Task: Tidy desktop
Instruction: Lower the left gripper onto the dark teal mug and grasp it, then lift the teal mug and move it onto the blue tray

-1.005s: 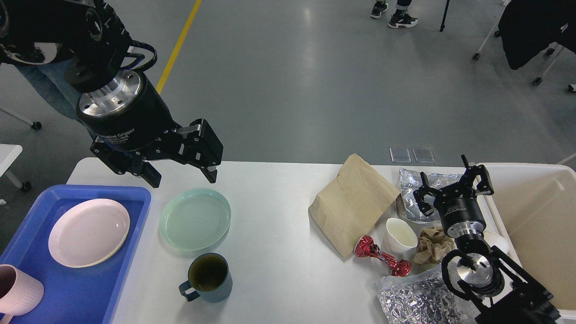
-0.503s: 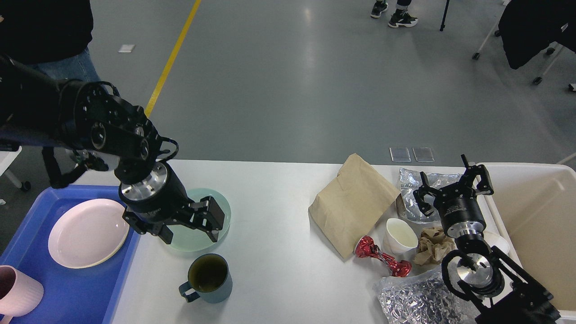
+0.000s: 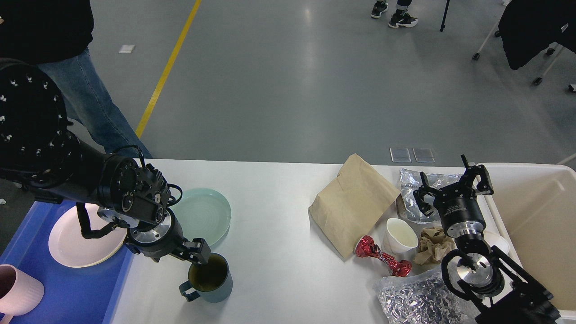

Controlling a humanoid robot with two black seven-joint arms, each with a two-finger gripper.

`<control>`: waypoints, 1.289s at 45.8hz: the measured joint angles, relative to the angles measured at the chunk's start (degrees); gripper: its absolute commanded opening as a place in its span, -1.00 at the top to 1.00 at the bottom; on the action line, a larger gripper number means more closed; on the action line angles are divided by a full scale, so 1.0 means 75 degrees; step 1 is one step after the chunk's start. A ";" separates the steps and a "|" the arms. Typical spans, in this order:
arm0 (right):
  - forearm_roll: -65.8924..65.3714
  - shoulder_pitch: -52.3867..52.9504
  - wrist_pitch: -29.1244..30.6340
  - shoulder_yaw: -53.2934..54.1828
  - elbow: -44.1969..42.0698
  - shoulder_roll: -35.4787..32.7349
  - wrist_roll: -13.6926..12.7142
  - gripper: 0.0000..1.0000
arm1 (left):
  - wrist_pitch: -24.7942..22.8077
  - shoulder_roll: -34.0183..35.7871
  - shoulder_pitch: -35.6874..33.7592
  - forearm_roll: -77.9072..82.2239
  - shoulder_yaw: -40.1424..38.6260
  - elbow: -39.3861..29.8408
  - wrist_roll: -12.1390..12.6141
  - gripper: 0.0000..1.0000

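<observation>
The white desktop [image 3: 279,216] carries dishes on the left and rubbish on the right. My left gripper [image 3: 194,256] is low at the far-left rim of a dark teal mug [image 3: 213,279]. One finger [image 3: 201,252] shows at the rim; the other is hidden, so I cannot tell how the jaws stand. A pale green plate [image 3: 204,213] lies just behind the mug. My right gripper [image 3: 452,182] is open and empty over a silver foil bag [image 3: 407,184], beside a brown paper bag [image 3: 351,207].
A blue tray [image 3: 67,292] at the left holds a pink plate [image 3: 76,249] and a pink mug [image 3: 15,290]. A white cup [image 3: 400,236], a red wrapper [image 3: 382,260], crumpled paper [image 3: 432,249] and a second foil bag [image 3: 414,297] lie near a cream bin [image 3: 540,225]. A person [image 3: 90,103] stands behind the table's left end.
My left gripper has come down from above the table's back edge, passed over the green plate, and now sits at the teal mug's rim. The right arm has not moved.
</observation>
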 measured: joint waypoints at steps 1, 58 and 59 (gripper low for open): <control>0.0000 0.0000 0.0000 0.0000 0.0000 0.0000 0.0000 -1.00 | 0.0006 0.0000 0.0069 0.0007 -0.0010 0.0057 0.0004 -0.82; 0.0000 -0.0001 0.0000 0.0000 -0.0001 0.0000 0.0003 -1.00 | 0.1048 -0.0011 0.1348 0.0036 -0.0369 0.0656 0.0009 0.89; 0.0000 -0.0001 0.0000 0.0000 0.0000 0.0000 0.0003 -1.00 | 0.1048 -0.0011 0.1348 0.0034 -0.0369 0.0656 0.0009 0.93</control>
